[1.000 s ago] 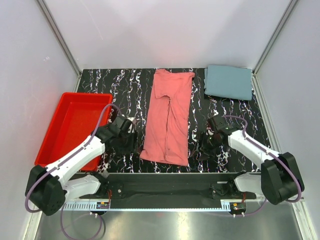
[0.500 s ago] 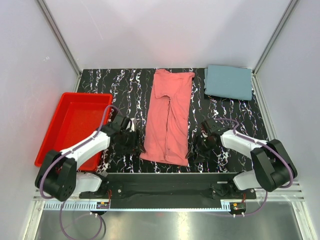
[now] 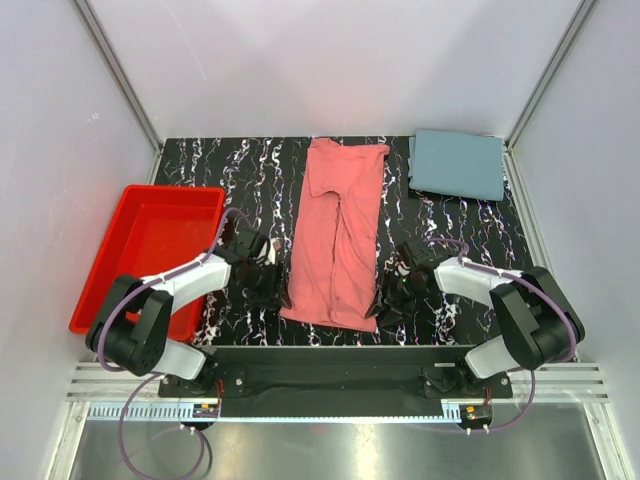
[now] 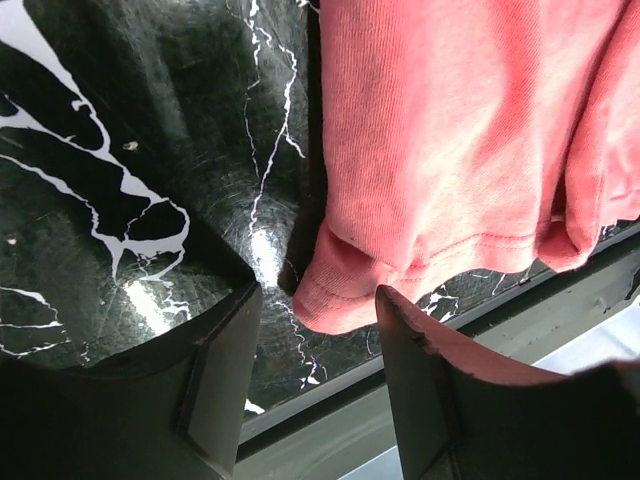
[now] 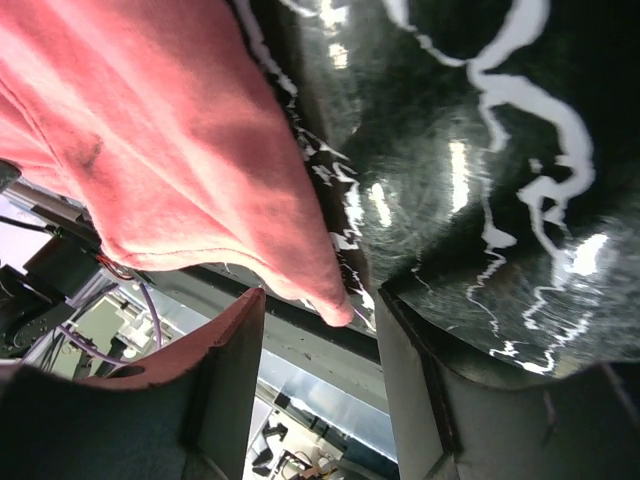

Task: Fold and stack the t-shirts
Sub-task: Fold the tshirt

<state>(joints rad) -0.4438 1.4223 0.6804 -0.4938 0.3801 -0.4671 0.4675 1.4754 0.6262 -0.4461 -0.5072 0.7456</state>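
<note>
Pink t-shirt [image 3: 335, 235] was laid down the middle of the counter [image 3: 240, 170], long axis far to near, hem nearest the arms. A folded grey-blue t-shirt [image 3: 457, 165] was seen far right. The left end effector [image 4: 318, 330] was set at the hem's left corner and the right end effector [image 5: 320, 330] at its right corner. Both were equally near, with fingers apart and nothing gripped. No writing could be read.

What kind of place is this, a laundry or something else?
Probably a robotics test booth: bare white walls box in a marbled table, a left arm and right arm are bolted at its edge, with a pink t-shirt, folded teal garment and red tray.
</note>
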